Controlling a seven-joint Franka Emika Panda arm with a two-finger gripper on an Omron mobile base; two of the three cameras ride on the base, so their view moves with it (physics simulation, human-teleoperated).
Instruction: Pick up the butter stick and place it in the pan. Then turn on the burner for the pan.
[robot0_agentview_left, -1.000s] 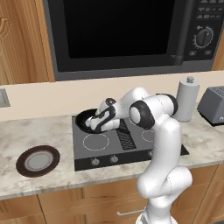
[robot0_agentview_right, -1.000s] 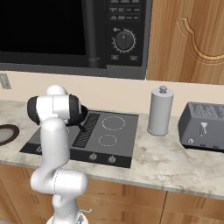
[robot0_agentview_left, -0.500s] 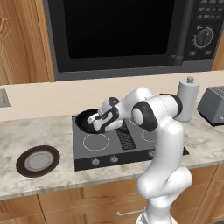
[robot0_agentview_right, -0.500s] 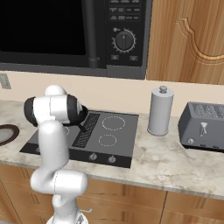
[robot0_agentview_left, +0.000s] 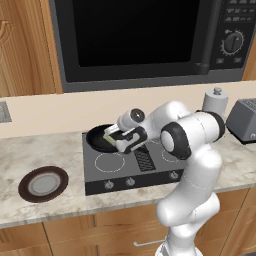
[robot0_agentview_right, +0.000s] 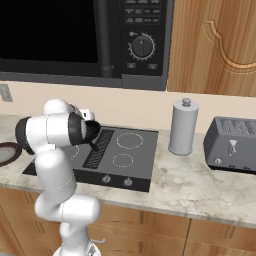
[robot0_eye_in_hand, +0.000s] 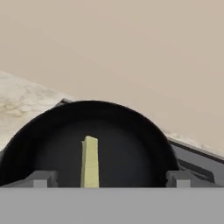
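Observation:
The black pan (robot0_agentview_left: 100, 138) sits on the back left zone of the dark cooktop (robot0_agentview_left: 150, 167), and the burner under it is hidden by the pan. Seen from the hand, the pale yellow butter stick (robot0_eye_in_hand: 90, 162) lies flat on the floor of the pan (robot0_eye_in_hand: 131, 144), lengthwise between my fingertips (robot0_eye_in_hand: 41, 178) without touching either. My gripper (robot0_eye_in_hand: 111, 179) is open and hovers just over the pan's near rim. From the left base the gripper (robot0_agentview_left: 118, 140) is at the pan's right edge, beside the butter stick (robot0_agentview_left: 110, 133). My arm covers most of the pan (robot0_agentview_right: 93, 131) from the right base.
Several knobs (robot0_agentview_left: 130, 181) line the cooktop's front face. A dark brown plate (robot0_agentview_left: 43, 183) lies on the counter to the left. A grey canister (robot0_agentview_right: 183, 127) and a toaster (robot0_agentview_right: 235, 145) stand to the right. The microwave (robot0_agentview_left: 135, 40) hangs low above.
The hand has drawn back a little to the right and toward the cooktop's front, away from the pan's middle. The butter stick stays lying in the pan.

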